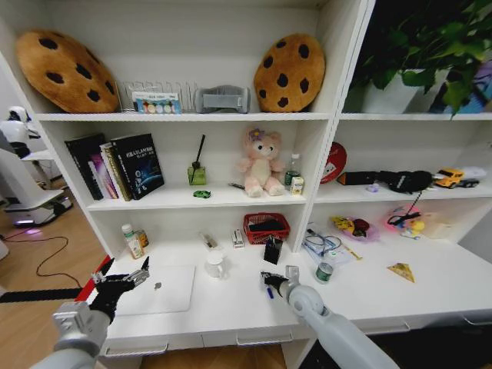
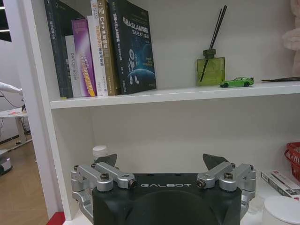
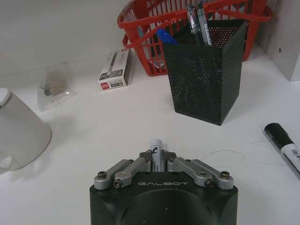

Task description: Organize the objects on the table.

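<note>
We find a white-barrelled marker (image 3: 156, 154) clenched between the fingers of the right end effector (image 3: 156, 161), its plain white end projecting forward and pointing toward the black mesh pen holder (image 3: 206, 70) that stands on the tabletop (image 3: 108, 140) just ahead. In our judgement the marker is held this way so that it can be carried to the holder, where three pens (image 3: 197, 21) already stand upright; the placement itself is not yet done. A second, black marker (image 3: 282, 144) lies loose on the tabletop beside the holder. Behind the holder sits a red basket (image 3: 145, 33), with a small flat box (image 3: 114, 69) lying just beside it, and a white mug (image 3: 18, 131) stands apart from both. In the head view, the right end effector (image 1: 270, 283) hovers low over the middle of the tabletop, in front of the holder. The silver laptop (image 1: 161, 290) lies closed and flat toward the robot's left. The left end effector (image 1: 127, 279) is released, fingers (image 2: 105, 177) spread wide and grasping nothing; it hangs at the left edge of the tabletop, near the laptop, apparently waiting. The green toy car (image 2: 236, 82) rests on the shelf above, next to a reed diffuser (image 2: 210, 69) and near a row of books (image 2: 105, 47).
</note>
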Motion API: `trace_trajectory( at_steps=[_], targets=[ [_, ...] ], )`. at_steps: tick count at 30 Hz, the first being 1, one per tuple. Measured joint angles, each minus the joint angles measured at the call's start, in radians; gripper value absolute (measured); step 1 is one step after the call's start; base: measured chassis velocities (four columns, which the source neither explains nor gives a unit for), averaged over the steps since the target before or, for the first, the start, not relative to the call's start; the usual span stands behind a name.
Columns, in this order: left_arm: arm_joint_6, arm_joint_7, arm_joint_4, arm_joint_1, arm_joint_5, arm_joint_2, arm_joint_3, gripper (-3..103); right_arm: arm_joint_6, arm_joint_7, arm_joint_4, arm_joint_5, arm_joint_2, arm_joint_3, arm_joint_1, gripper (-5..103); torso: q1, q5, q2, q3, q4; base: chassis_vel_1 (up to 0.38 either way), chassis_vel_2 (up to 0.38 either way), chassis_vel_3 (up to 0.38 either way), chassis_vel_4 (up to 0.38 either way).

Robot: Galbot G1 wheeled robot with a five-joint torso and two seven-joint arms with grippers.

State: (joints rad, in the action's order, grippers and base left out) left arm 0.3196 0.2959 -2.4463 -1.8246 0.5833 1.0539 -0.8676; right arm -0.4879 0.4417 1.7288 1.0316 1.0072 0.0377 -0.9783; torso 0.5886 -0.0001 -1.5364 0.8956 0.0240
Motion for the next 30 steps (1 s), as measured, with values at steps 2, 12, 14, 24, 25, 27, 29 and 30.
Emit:
trace_trajectory(
  at_steps=[2,12,14,24,25,27,29,30],
  targets=[
    [0.000,0.000,0.000,0.000,0.000,0.000,0.000,100,0.000,0.002,-0.001,0.002,0.001,0.001,0.002,10,0.000,0.0000,0.000,0.000,0.0000,0.000,0.000,0.000,0.000],
    [0.000,0.000,0.000,0.000,0.000,0.000,0.000,100,0.108,-0.159,0.073,-0.236,-0.029,-0.056,-0.042,10,0.000,0.0001,0.000,0.000,0.0000,0.000,0.000,0.000,0.000],
    [0.000,0.000,0.000,0.000,0.000,0.000,0.000,100,0.143,-0.185,0.095,-0.257,-0.036,-0.070,-0.050,10,0.000,0.0001,0.000,0.000,0.0001,0.000,0.000,0.000,0.000],
    [0.000,0.000,0.000,0.000,0.000,0.000,0.000,100,0.536,-0.364,0.079,-0.563,-0.058,-0.175,-0.073,10,0.000,0.0000,0.000,0.000,0.0001,0.000,0.000,0.000,0.000],
    [0.000,0.000,0.000,0.000,0.000,0.000,0.000,100,0.583,-0.363,0.052,-0.585,-0.052,-0.177,-0.062,10,0.000,0.0000,0.000,0.000,0.0000,0.000,0.000,0.000,0.000],
    [0.000,0.000,0.000,0.000,0.000,0.000,0.000,100,0.682,-0.345,-0.024,-0.628,-0.029,-0.173,-0.031,10,0.000,0.0003,0.000,0.000,0.0000,0.000,0.000,0.000,0.000],
    [0.000,0.000,0.000,0.000,0.000,0.000,0.000,100,0.702,-0.339,-0.041,-0.634,-0.022,-0.170,-0.022,10,0.000,0.0003,0.000,0.000,-0.0001,0.000,0.000,0.000,0.000],
    [0.000,0.000,0.000,0.000,0.000,0.000,0.000,100,0.726,-0.331,-0.066,-0.637,-0.011,-0.164,-0.010,10,0.000,-0.0002,0.000,0.000,0.0000,0.000,0.000,0.000,0.000]
  ],
)
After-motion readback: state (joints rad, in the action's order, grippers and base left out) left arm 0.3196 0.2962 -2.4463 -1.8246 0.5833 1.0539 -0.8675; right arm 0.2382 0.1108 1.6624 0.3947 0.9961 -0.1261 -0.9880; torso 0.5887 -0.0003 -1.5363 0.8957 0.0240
